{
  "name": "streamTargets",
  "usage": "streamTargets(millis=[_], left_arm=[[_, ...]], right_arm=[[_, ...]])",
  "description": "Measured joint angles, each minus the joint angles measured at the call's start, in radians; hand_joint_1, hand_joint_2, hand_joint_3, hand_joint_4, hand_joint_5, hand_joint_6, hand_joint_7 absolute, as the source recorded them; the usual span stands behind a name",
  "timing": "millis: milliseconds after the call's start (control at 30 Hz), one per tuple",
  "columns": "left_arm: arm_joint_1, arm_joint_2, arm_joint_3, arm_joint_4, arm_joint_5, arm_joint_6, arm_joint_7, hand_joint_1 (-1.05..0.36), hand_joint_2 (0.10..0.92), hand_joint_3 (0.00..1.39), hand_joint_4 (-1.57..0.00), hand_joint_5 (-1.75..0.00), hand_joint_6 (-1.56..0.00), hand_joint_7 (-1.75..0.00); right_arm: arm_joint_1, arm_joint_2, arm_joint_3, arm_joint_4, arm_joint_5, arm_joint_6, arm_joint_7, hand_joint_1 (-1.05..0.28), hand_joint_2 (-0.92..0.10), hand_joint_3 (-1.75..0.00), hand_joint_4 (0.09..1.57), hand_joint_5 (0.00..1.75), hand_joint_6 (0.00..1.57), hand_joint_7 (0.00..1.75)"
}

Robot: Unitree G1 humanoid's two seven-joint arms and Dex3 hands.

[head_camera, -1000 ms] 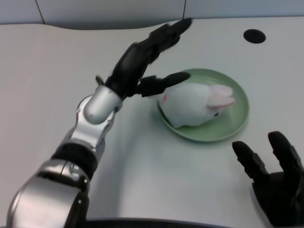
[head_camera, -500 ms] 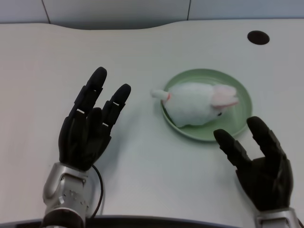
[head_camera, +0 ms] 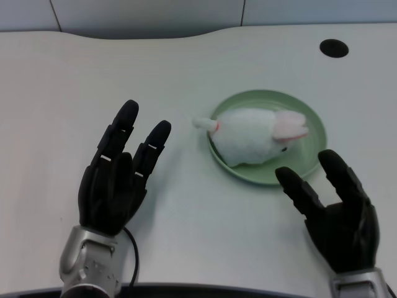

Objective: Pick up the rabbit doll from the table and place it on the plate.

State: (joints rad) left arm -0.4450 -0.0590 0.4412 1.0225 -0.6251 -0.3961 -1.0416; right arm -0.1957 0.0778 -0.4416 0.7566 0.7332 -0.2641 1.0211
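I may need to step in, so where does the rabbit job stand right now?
It looks done: the rabbit doll lies on the green plate, with one tip poking over the plate's left rim. Nothing is in hand: the left hand is open, apart from the plate, holding nothing. I see no step left.

A white bench (head_camera: 56,87) fills nearly the whole head view, its surface matte and evenly lit with only soft shadows. Its far edge runs in a gentle wave across the top of the picture. Near the far right corner sits a round black hole (head_camera: 334,48) in the benchtop. Behind the bench stands a pale grey-blue wall (head_camera: 142,13) split by thin dark vertical seams
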Motion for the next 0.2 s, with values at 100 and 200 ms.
streamTargets(millis=[100,200], left_arm=[[0.008,-0.003,0.004,-0.003,0.000,0.000,-0.010,-0.55,0.921,0.34,-0.10,-0.20,-0.14,-0.02],[0.015,-0.007,0.010,-0.003,-0.001,0.000,-0.014,-0.55,0.921,0.34,-0.11,-0.19,-0.15,-0.02]], right_arm=[[-0.014,0.000,-0.002,0.011,0.000,0.008,-0.002,-0.84,-0.92,-0.10,0.96,0.02,0.92,0.01],[-0.023,0.000,-0.003,0.018,0.000,0.011,-0.002,-0.84,-0.92,-0.10,0.95,0.01,0.91,0.00]])
